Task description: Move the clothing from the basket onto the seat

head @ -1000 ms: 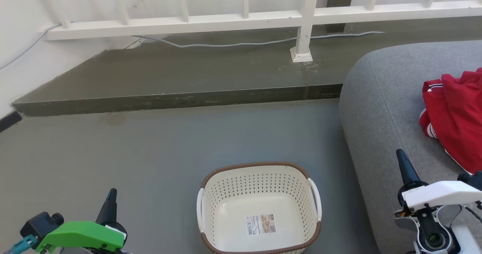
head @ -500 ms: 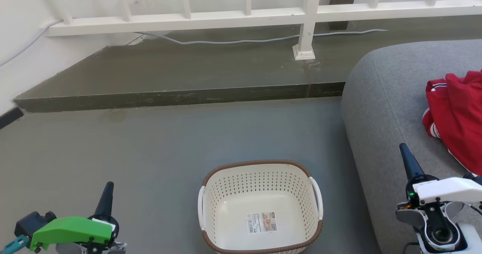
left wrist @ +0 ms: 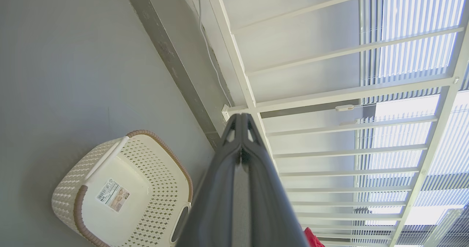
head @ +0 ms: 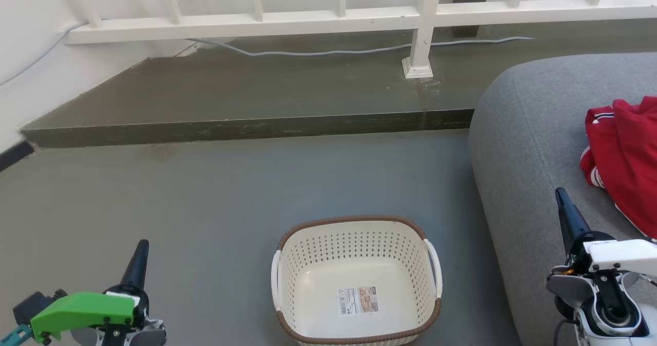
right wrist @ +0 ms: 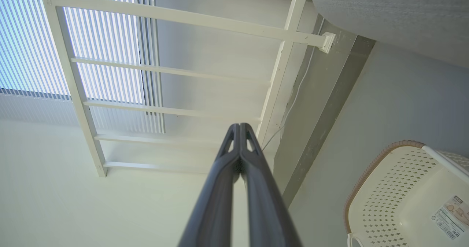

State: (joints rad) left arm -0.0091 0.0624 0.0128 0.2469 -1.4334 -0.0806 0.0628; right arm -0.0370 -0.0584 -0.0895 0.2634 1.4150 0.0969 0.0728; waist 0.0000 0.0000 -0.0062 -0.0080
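Two grippers sit low in the head view's corners, each pointing up and away from the robot. The left gripper (head: 142,247), under its green housing, hovers over the grey floor (head: 231,192), well left of the basket (head: 354,218). The right gripper (head: 561,196) shows against the near edge of the seat (head: 523,146). The basket stands empty on the floor just beside the seat, with its label (head: 358,300) bare. A red garment (head: 623,156) lies on the seat, clear of both grippers.

From the left wrist, that arm's fingers meet tip to tip, holding nothing. They are aimed towards the white railing (left wrist: 348,94), and the basket is down to their left.

From the right wrist, those fingers are likewise pressed together and empty. The basket is at lower right and the seat at upper right.
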